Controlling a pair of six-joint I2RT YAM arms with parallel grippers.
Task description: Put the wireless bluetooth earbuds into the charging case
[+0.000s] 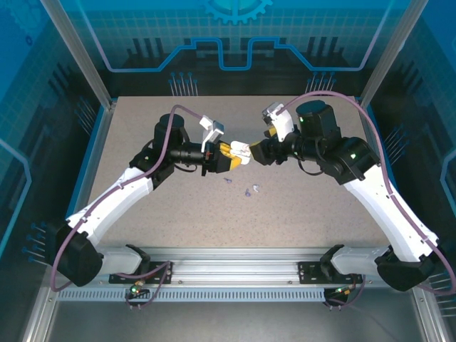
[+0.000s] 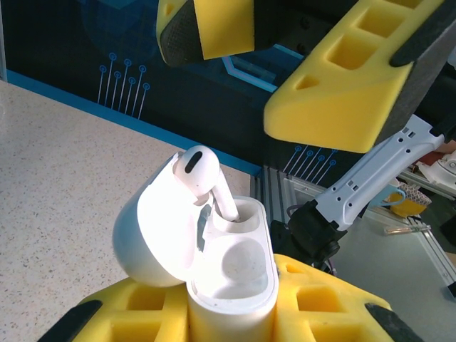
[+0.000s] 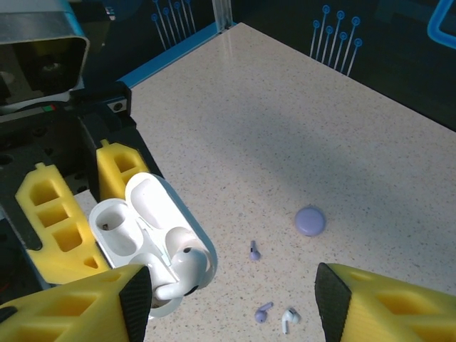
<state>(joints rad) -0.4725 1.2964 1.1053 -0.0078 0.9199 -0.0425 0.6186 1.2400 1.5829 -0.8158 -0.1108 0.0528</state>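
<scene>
View of the mid-task hand-off, as I read it from the console. The left gripper (image 1: 225, 154) is clenched on the lower body of the case (image 2: 234, 288). It holds the case in the air over the middle of the table (image 1: 320, 214), a little toward the far edge. I judge the case is gripped low so that its mouth and both wells stay free, and lifted so that the other arm can reach it head-on.

The lid is swung back on its hinge, and the open mouth faces the right gripper (image 3: 235, 296). That gripper stands just beside the case, jaws wide apart and grasping nothing.

One earbud (image 2: 199, 171) sits stem-first in the upper well, as the left wrist view shows it. Its long axis runs aslant across the mouth of the well, so that the head leans toward the lid. The head stands proud of the rim, so I judge it is not fully seated. The second well is empty.

On the table below, around the middle, lie a purple disc (image 3: 310, 220), two lavender bits (image 3: 254, 249) and a white piece (image 3: 288, 319). The white piece may be the second earbud, though it is too small to tell.
</scene>
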